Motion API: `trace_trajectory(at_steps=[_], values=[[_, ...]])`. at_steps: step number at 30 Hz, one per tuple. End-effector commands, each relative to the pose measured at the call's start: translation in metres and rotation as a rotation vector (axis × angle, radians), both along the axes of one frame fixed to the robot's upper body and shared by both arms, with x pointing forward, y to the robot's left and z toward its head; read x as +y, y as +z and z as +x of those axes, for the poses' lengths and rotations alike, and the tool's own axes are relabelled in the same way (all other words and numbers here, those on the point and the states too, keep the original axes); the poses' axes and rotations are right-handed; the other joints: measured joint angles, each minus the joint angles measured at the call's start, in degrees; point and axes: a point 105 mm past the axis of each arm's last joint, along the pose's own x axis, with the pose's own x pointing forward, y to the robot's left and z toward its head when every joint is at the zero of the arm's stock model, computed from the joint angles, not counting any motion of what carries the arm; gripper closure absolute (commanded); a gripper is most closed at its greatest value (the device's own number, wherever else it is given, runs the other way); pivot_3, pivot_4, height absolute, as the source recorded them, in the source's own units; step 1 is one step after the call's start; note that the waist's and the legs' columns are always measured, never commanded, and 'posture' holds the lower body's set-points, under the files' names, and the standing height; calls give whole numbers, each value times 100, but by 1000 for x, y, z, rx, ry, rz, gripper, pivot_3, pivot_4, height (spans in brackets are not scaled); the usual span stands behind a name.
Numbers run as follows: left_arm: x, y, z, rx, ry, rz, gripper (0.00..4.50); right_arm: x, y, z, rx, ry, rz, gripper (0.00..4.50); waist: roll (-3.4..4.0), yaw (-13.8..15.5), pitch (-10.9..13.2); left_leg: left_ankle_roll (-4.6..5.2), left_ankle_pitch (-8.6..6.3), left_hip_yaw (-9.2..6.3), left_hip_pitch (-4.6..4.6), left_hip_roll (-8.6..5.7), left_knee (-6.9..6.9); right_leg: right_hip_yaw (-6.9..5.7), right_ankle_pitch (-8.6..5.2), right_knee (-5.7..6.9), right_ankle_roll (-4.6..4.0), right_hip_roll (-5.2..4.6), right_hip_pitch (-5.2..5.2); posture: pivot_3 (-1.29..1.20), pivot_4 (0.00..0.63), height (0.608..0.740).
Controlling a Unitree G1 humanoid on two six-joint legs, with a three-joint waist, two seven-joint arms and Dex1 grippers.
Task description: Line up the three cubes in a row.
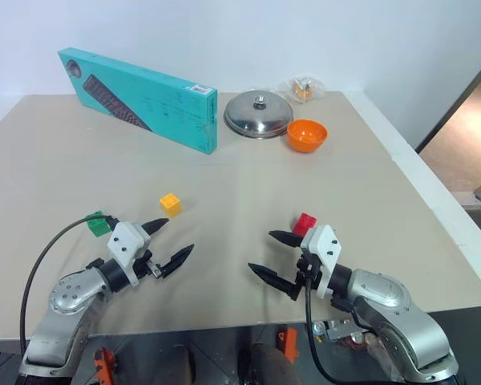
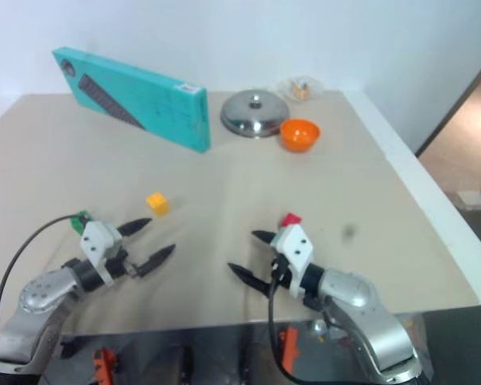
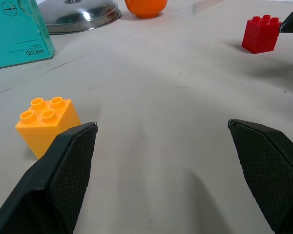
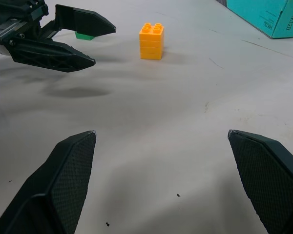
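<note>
Both end effectors, left (image 1: 170, 238) and right (image 1: 271, 255), hover wide open and empty. No block is gripped yet. Next: grasp the red block (image 1: 305, 224) and align it with the yellow block (image 1: 171, 204) and green block (image 1: 98, 224).

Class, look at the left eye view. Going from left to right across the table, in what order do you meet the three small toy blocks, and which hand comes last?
Green block → yellow block → red block → right hand, open and holding nothing.
</note>
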Motion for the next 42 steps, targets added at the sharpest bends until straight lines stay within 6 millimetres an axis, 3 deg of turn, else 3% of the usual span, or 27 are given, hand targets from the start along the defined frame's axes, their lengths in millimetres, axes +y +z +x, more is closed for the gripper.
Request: trace_trajectory(at_steps=[1, 6, 19, 24, 28, 35, 42], values=[[-3, 5, -3, 2, -47, -18, 72, 2, 15, -1, -78, -2, 12, 0, 0, 0, 0, 0, 0, 0, 0, 0, 0, 0, 0, 0, 0, 0, 0, 0, 150, 740], [-6, 4, -9, 66, -123, -71, 72, 1, 19, 1, -103, -19, 10, 0, 0, 0, 0, 0, 0, -1, 0, 1, 0, -1, 0, 0, 0, 2, -1, 0, 150, 740], [-17, 5, -14, 18, -229, -28, 72, 2, 23, -1, -115, -49, 30, 0, 0, 0, 0, 0, 0, 0, 0, 0, 0, -1, 0, 0, -1, 1, 0, 0, 150, 740], [-24, 8, -18, -12, -325, 4, 72, -15, 40, 13, -179, -226, 90, 0, 1, 1, 0, 0, 0, -1, -1, 0, 0, -2, 0, 1, -1, 2, 0, 0, 150, 740], [-27, 11, -17, -7, -408, 20, 72, -45, 48, 30, -214, -508, 98, 0, 1, 4, 0, 0, 0, 0, -2, -1, 1, -1, 0, 1, -1, 1, 0, 0, 150, 740], [-36, 13, -17, 9, -559, 55, 72, -50, 32, 32, -142, -693, 94, 0, 1, 1, 0, -1, 0, 4, -5, -2, -8, 5, -1, 1, -1, 6, -8, 0, 150, 740], [-41, 16, -10, 10, -620, 64, 72, -49, 19, 36, -62, -770, 113, 0, 1, -6, 0, 0, 0, 4, -5, 0, -7, 7, -1, 1, -1, 9, -9, 0, 150, 740]])
